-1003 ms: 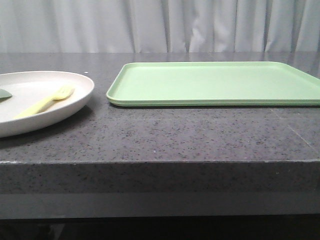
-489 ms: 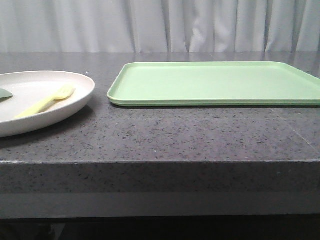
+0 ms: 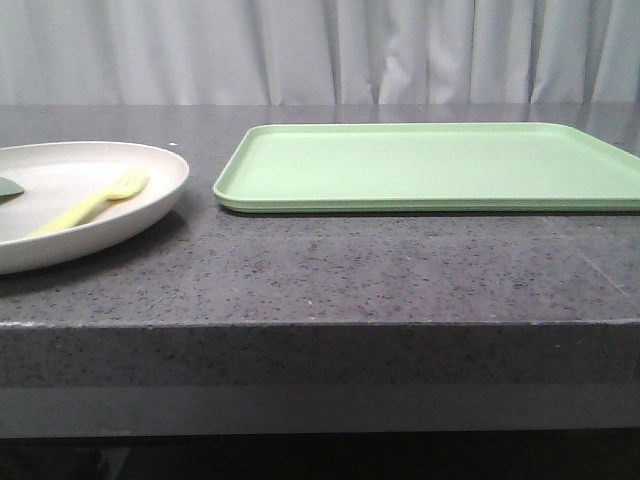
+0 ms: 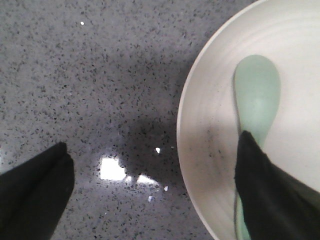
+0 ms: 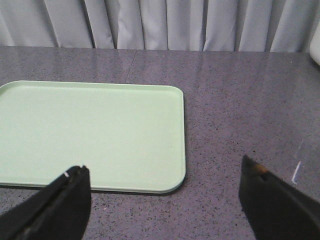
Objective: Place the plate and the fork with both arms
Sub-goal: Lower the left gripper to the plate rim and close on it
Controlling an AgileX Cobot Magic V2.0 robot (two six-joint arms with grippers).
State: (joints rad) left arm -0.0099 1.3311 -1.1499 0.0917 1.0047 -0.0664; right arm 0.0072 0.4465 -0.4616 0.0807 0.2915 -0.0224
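The plate (image 3: 90, 200), a wide off-white dish with a raised rim, sits on the dark speckled countertop (image 3: 380, 270) at the left of the front view, partly cut by the picture's edge; the fork (image 3: 92, 204), pale yellow, lies inside it with its tines pointing toward the far right rim and its handle running back toward the near left; a teal-green spoon-shaped utensil (image 4: 256, 95) lies in the plate as well, only its tip showing at the left edge of the front view; just beside the plate, apart from it, a rectangular light-green tray (image 3: 430, 165) lies flat on the counter, stretching off to the right; behind everything hangs a pale curtain (image 3: 320, 50); in the left wrist view the left gripper (image 4: 155, 192) has its jaws spread wide, straddling the plate's rim, one finger above the bare counter outside the plate and the other above the plate's inside, overlapping the green utensil's handle, though whether it touches utensil or plate I cannot tell; it holds nothing between the fingers; in the right wrist view the right gripper (image 5: 165, 202) is likewise spread wide and holding nothing, hanging above the counter near the tray's corner, one finger in front of the tray's near edge, the other over bare stone.
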